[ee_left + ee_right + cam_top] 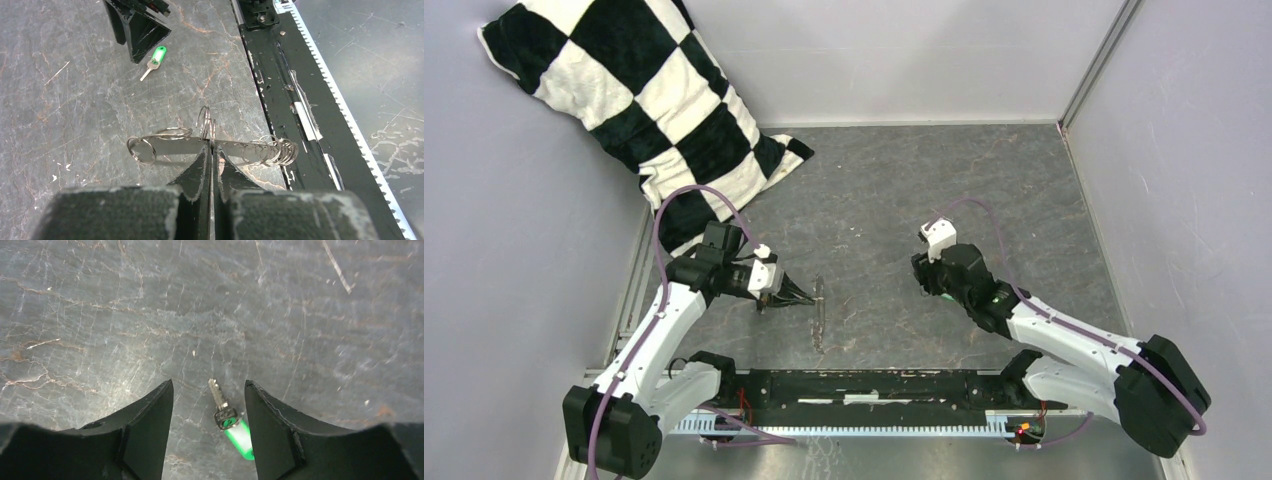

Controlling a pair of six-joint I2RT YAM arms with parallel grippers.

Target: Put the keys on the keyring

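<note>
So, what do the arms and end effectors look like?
The left arm and right arm have white links with black joints and bases; a purple cable runs along each. The left end effector and right end effector have black wedge-shaped fingers, worn at the edges.

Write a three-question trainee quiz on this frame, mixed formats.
1. True or false: the left pincer is shut on the keyring.
2. Where is the key? A: held in the right pincer. B: loose on the table by the open right pincer. C: already threaded on the keyring.
3. Fill in: the key's tag is ____ plastic.

Key: 1 true; 2 B; 3 green.
</note>
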